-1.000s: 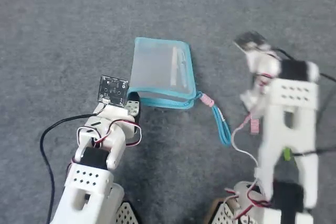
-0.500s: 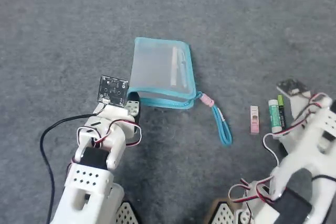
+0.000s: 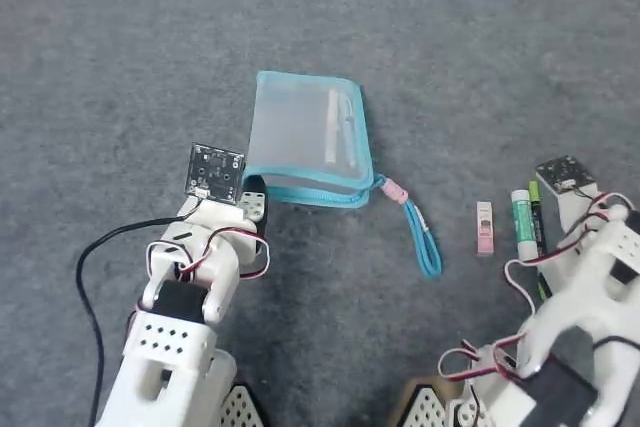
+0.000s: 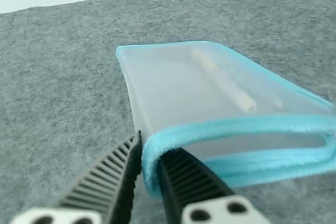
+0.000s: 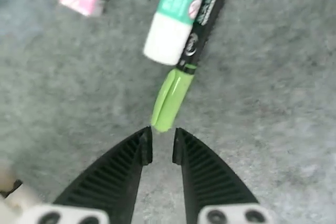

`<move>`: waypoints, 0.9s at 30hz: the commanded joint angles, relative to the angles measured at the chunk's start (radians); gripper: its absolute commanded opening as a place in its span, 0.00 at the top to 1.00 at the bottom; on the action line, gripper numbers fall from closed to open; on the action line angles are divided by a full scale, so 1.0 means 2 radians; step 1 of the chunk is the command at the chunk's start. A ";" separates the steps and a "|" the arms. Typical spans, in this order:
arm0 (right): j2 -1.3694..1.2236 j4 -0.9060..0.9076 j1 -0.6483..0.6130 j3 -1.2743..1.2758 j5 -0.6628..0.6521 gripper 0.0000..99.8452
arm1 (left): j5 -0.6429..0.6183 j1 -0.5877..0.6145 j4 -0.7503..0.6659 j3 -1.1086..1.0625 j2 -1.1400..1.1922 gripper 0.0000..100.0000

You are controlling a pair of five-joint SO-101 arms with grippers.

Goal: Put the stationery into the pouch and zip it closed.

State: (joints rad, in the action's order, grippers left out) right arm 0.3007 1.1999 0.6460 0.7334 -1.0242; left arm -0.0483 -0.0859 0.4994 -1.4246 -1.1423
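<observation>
High view: pouch (image 3: 305,142) lay mid-surface (image 3: 120,67); green pen (image 3: 536,217) & glue stick (image 3: 521,219) well apart from it.
Left wrist view: left gripper (image 4: 149,149) pinched pouch's soft, floppy rim.
Right wrist view: right gripper (image 5: 161,137) was barely parted, empty, at pen's tip. Pen looked light, stiff, slick; prob. best gripped mid-barrel.

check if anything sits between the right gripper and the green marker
Nothing visible does. The right gripper sits just short of the green marker, at its cap end; the glue stick lies beside it, not between.
</observation>
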 commanded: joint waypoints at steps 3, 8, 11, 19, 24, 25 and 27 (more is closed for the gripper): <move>-0.053 -0.034 0.000 -0.016 -0.008 0.87 | 0.002 0.004 -0.016 0.003 -0.013 0.99; -0.082 -0.035 -0.012 -0.026 -0.006 0.83 | 0.002 0.004 -0.018 0.003 -0.013 0.99; -0.102 -0.036 -0.025 -0.028 0.003 0.83 | 0.002 0.004 -0.018 0.003 -0.013 0.99; -0.158 -0.119 -0.034 -0.029 0.120 0.84 | 0.002 0.005 -0.017 0.003 -0.013 0.99; -0.160 -0.121 -0.033 -0.029 0.134 0.99 | 0.002 0.005 -0.018 0.003 -0.013 0.99; -0.159 -0.119 -0.033 -0.029 0.133 1.00 | 0.002 0.005 -0.018 0.003 -0.013 0.99; -0.157 -0.108 -0.029 -0.038 0.133 0.99 | 0.002 0.005 -0.018 0.003 -0.013 0.99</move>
State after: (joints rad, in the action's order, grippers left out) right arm 0.0077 0.9958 0.5969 0.7058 -0.7710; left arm -0.0483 -0.0859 0.4994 -1.4246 -1.1423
